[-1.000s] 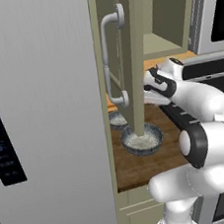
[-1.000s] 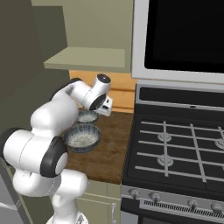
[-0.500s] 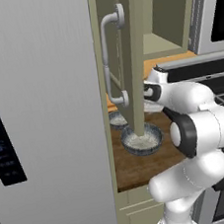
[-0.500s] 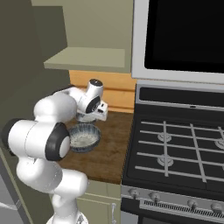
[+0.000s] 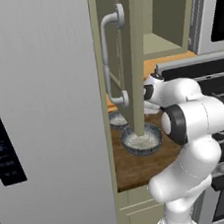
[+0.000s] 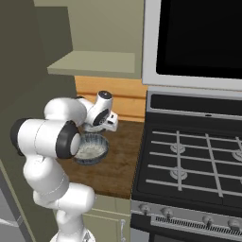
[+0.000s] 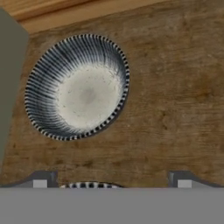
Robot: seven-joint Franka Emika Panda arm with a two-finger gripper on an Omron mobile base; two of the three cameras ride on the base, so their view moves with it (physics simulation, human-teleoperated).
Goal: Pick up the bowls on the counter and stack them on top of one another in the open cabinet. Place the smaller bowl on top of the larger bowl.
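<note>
Even, bright rendered light; soft faint shadows; no glare; slight pixel blur.

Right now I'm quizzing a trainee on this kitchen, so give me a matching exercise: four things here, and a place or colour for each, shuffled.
Things:
1. larger bowl
2. smaller bowl
3. bar handle
4. stove top

Descriptions:
A. on the counter, nearer the back wall
B. black, right of the counter
C. on the counter, nearer its front edge
D. pale grey, on the open cabinet door

Pairs: 1-C, 2-A, 3-D, 4-B
</note>
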